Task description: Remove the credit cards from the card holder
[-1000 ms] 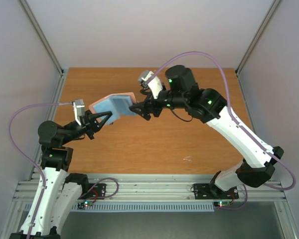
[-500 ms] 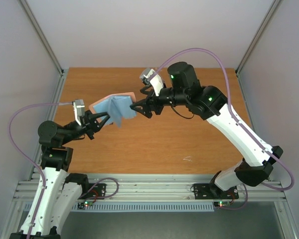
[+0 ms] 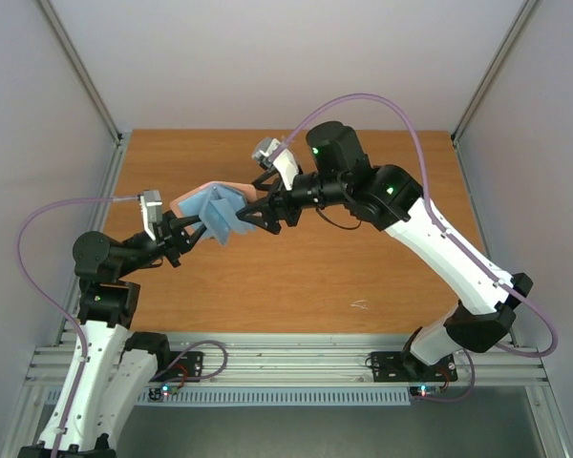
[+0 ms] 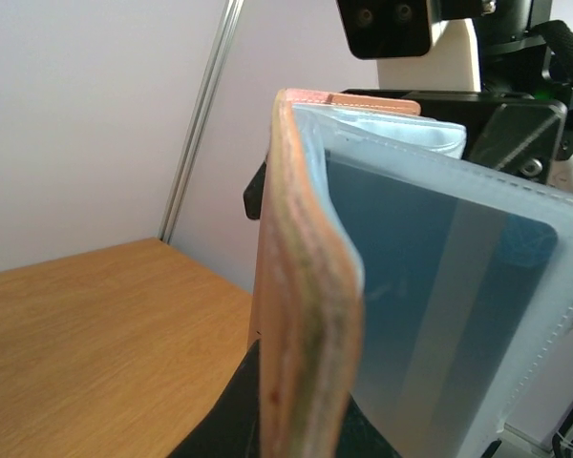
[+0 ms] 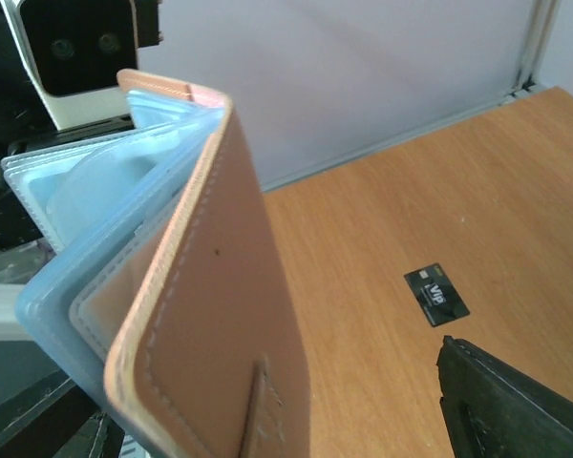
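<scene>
- Wallet point(image 4: 310, 315): lower edge cut off in both wrist views. From above, its ends were covered by the left claw point(image 3: 193, 227) and the right claw point(image 3: 253, 218), so contact there could not be told.
- Blue card point(image 4: 411, 277): in a frosted sleeve just ahead of the left claw. Blurred, no print legible.
- Right claw, own view: one finger point(image 5: 501, 405) cut off at the lower left corner, the other at the lower right.
- Black card point(image 5: 436, 294): on the table point(image 5: 382, 219) past that finger. Fine print too small to read.
- Pale mark point(image 3: 360, 305): on the table, well apart from the right claw. Too small to identify.
</scene>
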Tool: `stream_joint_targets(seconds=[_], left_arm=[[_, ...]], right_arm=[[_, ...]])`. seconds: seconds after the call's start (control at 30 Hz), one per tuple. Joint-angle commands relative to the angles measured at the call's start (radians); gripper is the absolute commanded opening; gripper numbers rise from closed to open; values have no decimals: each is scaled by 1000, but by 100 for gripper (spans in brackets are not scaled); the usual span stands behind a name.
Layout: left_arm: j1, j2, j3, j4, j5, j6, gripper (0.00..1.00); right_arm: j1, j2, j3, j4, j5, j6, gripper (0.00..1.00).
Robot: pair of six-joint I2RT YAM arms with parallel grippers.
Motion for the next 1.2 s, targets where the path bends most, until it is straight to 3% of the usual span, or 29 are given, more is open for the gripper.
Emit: stream_joint_targets(seconds=[0.0,0.17,0.5,0.97,1.07,1.17], left_arm=[[-1,-10,23,26,-15,9,0],[-1,-11,21,16,-23,16,0],[-1,-13,21,-12,-64,36,0],[-1,-16,16,-12,-58,30,0],[-1,-18,17,-13,-52,30,0],[-1,-18,15,-14,-36,28,0]], right_arm=[[44,36,24,27,41,29,86],[51,56,38,36,80,75,82],[131,65,44,48,148,49,89],[136,134,109,35,240,90,94],[135,133,109,31,256,90,87],[134,120,97,31,289,86,67]])
